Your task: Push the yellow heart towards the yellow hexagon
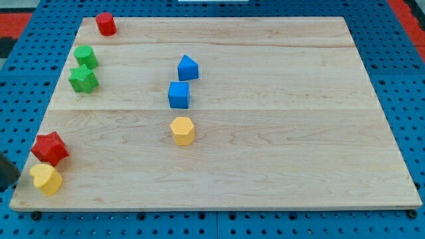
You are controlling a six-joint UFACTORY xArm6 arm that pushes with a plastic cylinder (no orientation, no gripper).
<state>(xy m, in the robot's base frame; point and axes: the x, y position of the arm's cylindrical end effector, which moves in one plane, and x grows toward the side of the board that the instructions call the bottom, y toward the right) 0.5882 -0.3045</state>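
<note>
The yellow heart (46, 178) lies at the board's bottom left corner, just below the red star (50, 148) and touching or nearly touching it. The yellow hexagon (182, 130) sits near the board's middle, well to the right of the heart and a little higher. A dark shape (8, 174) at the view's left edge, just left of the heart, looks like part of my rod. Its very end cannot be made out.
A blue cube (178, 95) and a blue triangular block (188, 68) stand in a column above the hexagon. A green cylinder (85, 57) and a green star (84, 79) are at the upper left. A red cylinder (105, 24) is at the top left corner.
</note>
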